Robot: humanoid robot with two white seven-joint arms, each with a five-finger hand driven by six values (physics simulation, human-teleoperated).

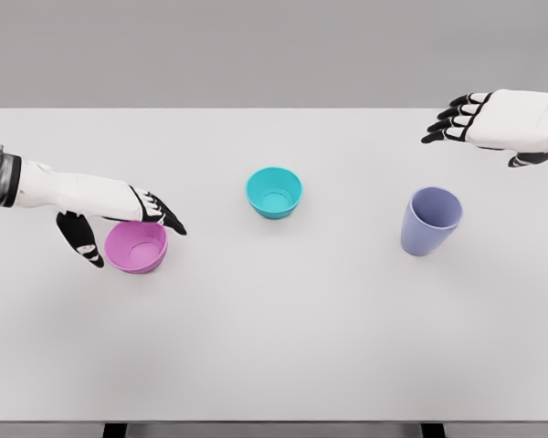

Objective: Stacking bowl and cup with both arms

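My left hand (119, 214) hangs over the pink bowl (136, 246) with fingers spread, thumb on the near-left rim side, not closed on it; I'd judge a shallow grip could tip or skate the bowl. My right hand (493, 123) floats relaxed and empty, well behind the lavender cup (429, 221). The teal bowl (274, 192) sits between the 2. The table (283, 347) offers wide bare room in front, edges far off.

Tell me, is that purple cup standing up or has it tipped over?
Upright. The purple cup stands on its narrow base on the white table, its open rim facing up, and nothing is visible inside.
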